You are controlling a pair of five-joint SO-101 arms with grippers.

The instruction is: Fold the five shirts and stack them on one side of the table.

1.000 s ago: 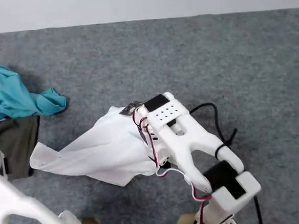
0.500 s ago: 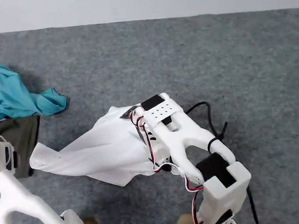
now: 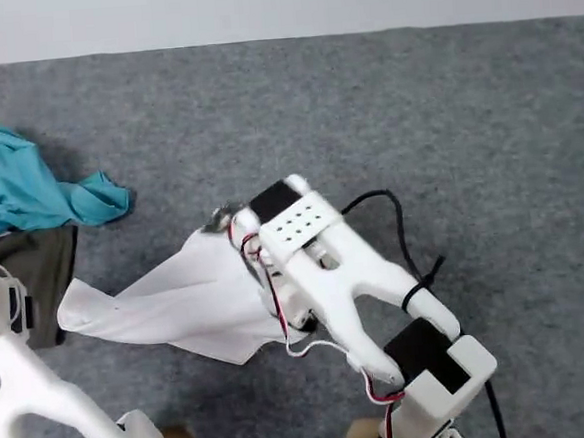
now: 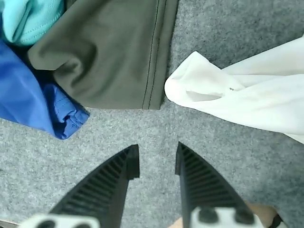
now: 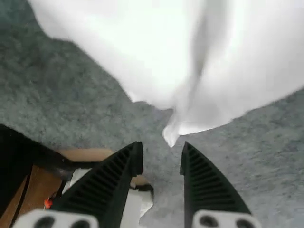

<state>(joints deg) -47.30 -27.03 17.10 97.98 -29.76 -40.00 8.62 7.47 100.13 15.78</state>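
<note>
Right arm [image 3: 325,257] shifted left, covering white shirt [image 3: 178,302].

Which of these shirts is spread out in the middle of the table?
The white shirt, stretched across the middle of the grey mat. The teal shirt, dark olive shirt and blue shirt lie heaped together at its edge.

The white shirt [image 3: 178,307] is soft matt cloth, the table cover [image 3: 465,117] rough grey felt.

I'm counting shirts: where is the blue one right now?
In the left wrist view, the blue shirt lies against the dark shirt, on the side away from the white shirt, next to the teal shirt.
</note>
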